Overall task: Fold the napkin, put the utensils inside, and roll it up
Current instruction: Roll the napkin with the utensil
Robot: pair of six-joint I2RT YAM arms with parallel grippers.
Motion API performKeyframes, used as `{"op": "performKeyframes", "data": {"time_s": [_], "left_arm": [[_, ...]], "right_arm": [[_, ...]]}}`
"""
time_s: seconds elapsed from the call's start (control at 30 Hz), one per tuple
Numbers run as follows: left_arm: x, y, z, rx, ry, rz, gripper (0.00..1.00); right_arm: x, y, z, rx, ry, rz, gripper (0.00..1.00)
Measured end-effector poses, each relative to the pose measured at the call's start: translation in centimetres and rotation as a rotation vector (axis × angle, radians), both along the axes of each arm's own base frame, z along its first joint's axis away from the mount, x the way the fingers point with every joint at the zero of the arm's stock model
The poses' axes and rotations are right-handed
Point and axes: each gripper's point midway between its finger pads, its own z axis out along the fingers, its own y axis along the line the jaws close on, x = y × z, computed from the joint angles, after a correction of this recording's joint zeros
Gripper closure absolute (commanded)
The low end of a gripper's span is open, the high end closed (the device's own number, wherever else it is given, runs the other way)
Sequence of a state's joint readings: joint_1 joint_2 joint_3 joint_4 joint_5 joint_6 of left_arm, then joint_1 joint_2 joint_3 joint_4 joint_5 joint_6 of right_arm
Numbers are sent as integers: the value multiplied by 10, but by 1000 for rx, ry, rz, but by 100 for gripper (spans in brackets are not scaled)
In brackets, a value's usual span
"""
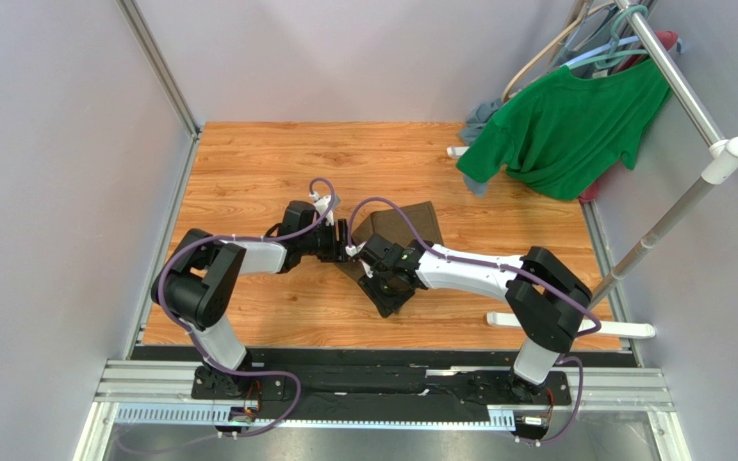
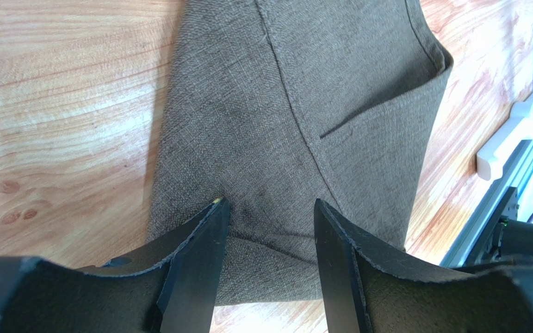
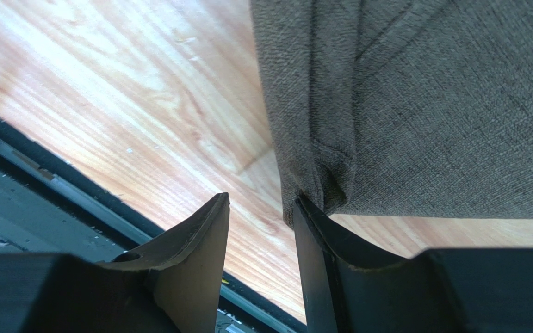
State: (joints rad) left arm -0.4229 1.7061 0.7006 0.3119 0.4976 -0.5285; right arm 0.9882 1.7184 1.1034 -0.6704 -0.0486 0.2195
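The napkin point(image 1: 411, 226) is a dark olive-brown cloth lying folded in layers on the wooden table, and both grippers meet at its near end. My left gripper point(image 1: 344, 240) reaches in from the left. In the left wrist view the left gripper point(image 2: 269, 208) stands open low over the napkin point(image 2: 304, 104), a fold edge of the cloth lying between its fingers. My right gripper point(image 1: 382, 280) is at the napkin's near corner. In the right wrist view the right gripper point(image 3: 261, 201) is open with bare wood in its gap, and the napkin point(image 3: 422, 104) touches one fingertip. The utensils are out of view.
A bright green T-shirt point(image 1: 565, 125) and a grey-blue garment point(image 1: 479, 120) hang from a white rack point(image 1: 690, 96) at the back right. The rack's white foot point(image 1: 575, 327) lies on the table near the right arm. A black rail point(image 3: 40, 180) runs along the near edge.
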Motion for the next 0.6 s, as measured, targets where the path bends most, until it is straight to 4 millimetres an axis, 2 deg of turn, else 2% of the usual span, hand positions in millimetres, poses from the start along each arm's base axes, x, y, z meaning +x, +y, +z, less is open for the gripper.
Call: {"op": "performKeyframes", "data": {"time_s": [0.27,0.6], "left_arm": [[1,-1,0,-3,-2,-2,41],[3,-2,0,-2,-2,-11,41]], "right_arm": [[4,-5,-14,0,27,-26,57],[1,-1,-7,31,46,-24,53]]}}
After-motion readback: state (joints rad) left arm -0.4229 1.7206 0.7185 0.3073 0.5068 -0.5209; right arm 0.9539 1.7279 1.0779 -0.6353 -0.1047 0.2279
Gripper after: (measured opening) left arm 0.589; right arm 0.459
